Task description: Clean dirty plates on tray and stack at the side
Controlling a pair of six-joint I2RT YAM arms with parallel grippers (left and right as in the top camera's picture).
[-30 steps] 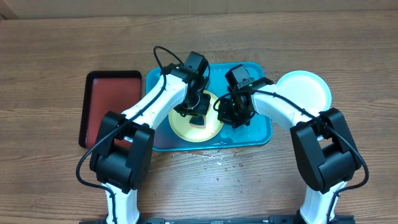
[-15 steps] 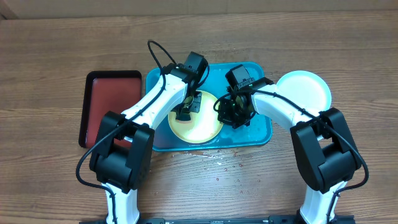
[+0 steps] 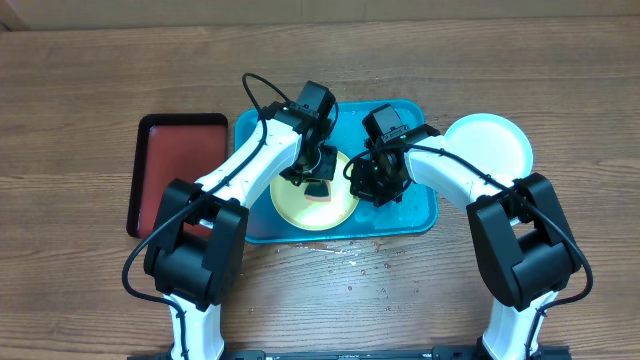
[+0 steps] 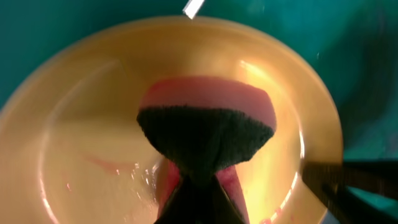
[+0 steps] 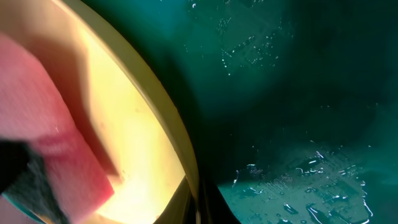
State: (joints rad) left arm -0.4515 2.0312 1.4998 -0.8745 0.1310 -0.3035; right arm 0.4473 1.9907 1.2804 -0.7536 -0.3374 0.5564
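Yellow-green-rimmed plate flat on the blue tray, mid-scrub by the look of it. Clamped narrow in the left gripper: a pink sponge with a dark scouring face, pressed onto the white centre, a little right of middle. Nipped shut on the right rim: the right gripper, seemingly there to steady. Left of the sponge, a faint red smear and water beads, so probably not clean yet. Off the tray, on the table just beside its right corner: the teal plate, no smears visible, likely the start of the stack. No third plate to be seen.

Next, as a judgement: sweep the sponge left across the smear, with the rim pinned against sliding on the wet tray; then lift away and carry over onto the teal plate.

Left arm: in from the front-left, forearm slanting up to the tray, wrist tipped down over the plate. Right arm: folded in from the right, elbow out near the teal plate, wrist low over the tray, fingers pointing left at the rim.
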